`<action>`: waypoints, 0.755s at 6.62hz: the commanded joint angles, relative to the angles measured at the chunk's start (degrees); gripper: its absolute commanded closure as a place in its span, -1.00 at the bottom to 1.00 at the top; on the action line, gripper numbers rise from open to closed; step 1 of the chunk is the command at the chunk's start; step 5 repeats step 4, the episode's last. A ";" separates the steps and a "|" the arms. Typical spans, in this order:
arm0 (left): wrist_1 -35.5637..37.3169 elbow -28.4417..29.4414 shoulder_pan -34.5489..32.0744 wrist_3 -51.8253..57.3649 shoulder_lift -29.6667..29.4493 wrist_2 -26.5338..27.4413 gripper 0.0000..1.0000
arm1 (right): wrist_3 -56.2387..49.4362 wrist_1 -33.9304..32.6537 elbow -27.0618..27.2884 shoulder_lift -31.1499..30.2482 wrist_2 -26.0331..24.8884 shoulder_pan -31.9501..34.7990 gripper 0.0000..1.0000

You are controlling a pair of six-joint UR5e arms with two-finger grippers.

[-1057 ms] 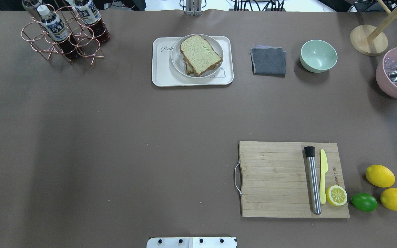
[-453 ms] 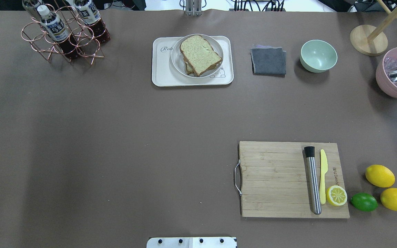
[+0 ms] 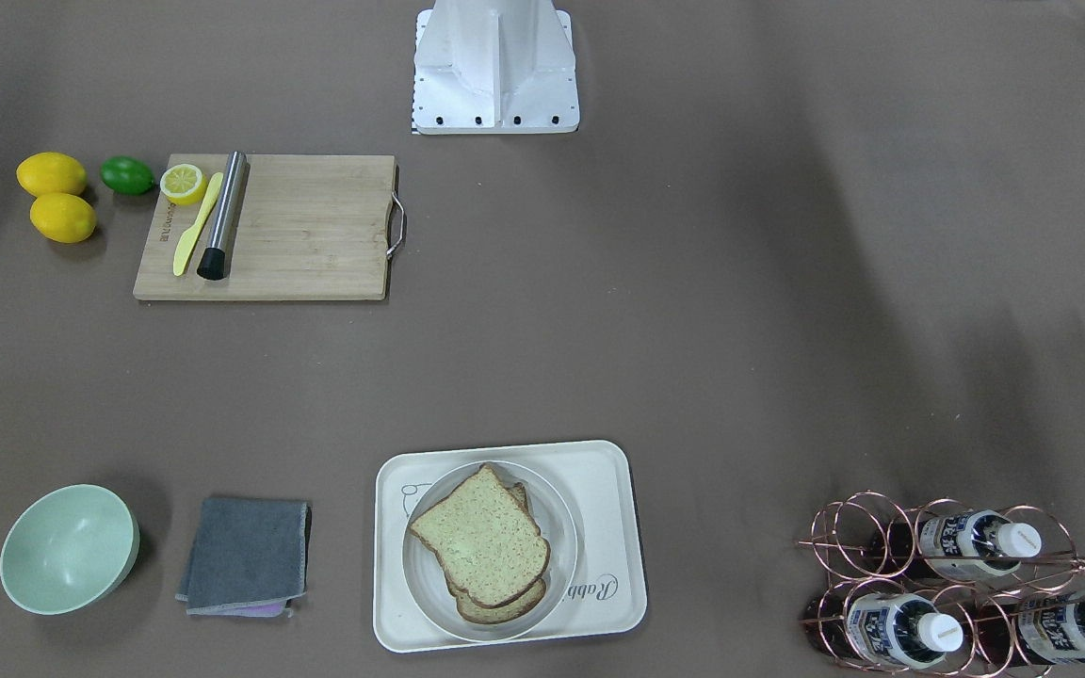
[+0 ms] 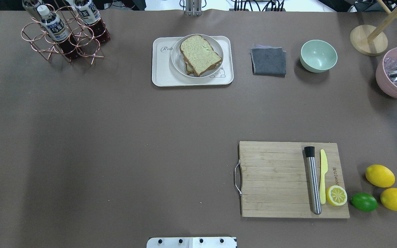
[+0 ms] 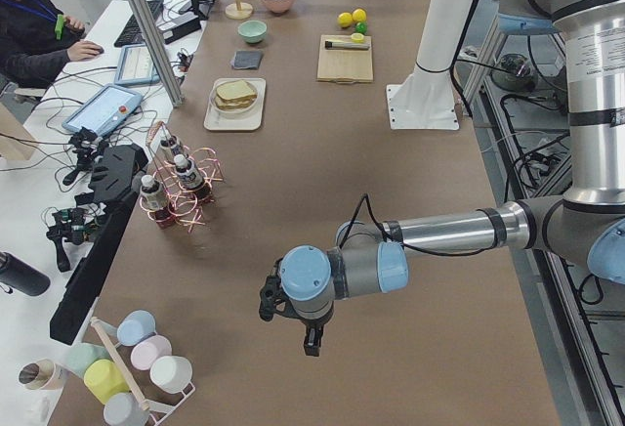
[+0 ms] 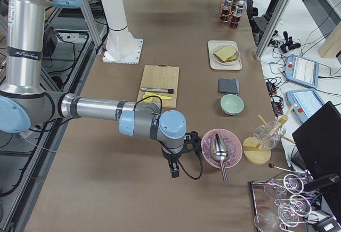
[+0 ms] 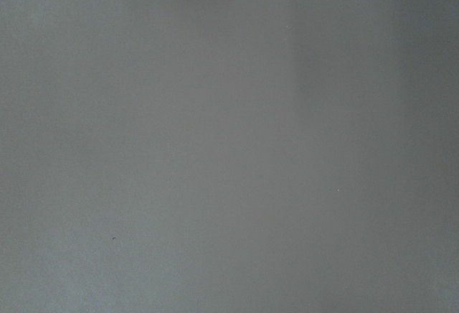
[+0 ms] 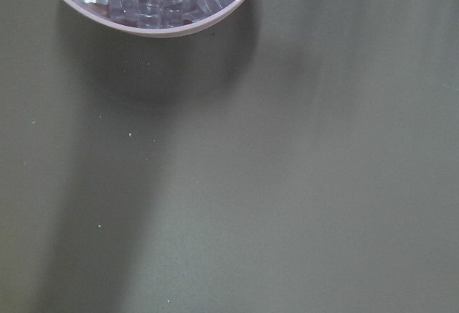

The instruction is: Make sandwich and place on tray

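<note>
The sandwich [image 4: 200,54], stacked slices of speckled brown-crusted bread, lies on a round white plate [image 4: 177,63] that stands on the cream tray [image 4: 160,75] at the far middle of the table. It shows too in the front-facing view [image 3: 481,537] on the tray [image 3: 610,490]. Both arms are away from it, off the overhead view. The left gripper [image 5: 311,340] hangs over bare table near the left end. The right gripper [image 6: 174,171] hangs next to the pink bowl [image 6: 219,148]. I cannot tell whether either is open or shut.
A wooden cutting board [image 4: 274,179] carries a metal muddler [image 4: 313,181], a yellow knife [image 4: 323,175] and a half lemon [image 4: 336,195]. Beside it lie two lemons [image 4: 379,175] and a lime [image 4: 364,202]. A grey cloth [image 4: 268,61], green bowl [image 4: 318,55] and bottle rack [image 4: 64,32] line the far edge.
</note>
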 commanded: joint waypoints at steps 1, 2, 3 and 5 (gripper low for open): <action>-0.31 0.50 0.00 0.09 -0.06 0.00 -0.98 | 0.21 0.00 -0.23 0.00 0.03 0.00 -1.00; -1.97 0.60 0.00 0.01 0.03 0.00 -0.98 | 0.21 0.00 -0.23 0.00 0.03 0.00 -1.00; -2.16 0.60 0.09 0.01 -0.06 0.00 -0.98 | 0.29 0.00 -0.23 0.00 -0.06 0.00 -1.00; -2.16 0.77 0.09 -0.08 -0.06 0.00 -0.98 | 0.29 0.00 -0.15 0.00 -0.06 0.00 -1.00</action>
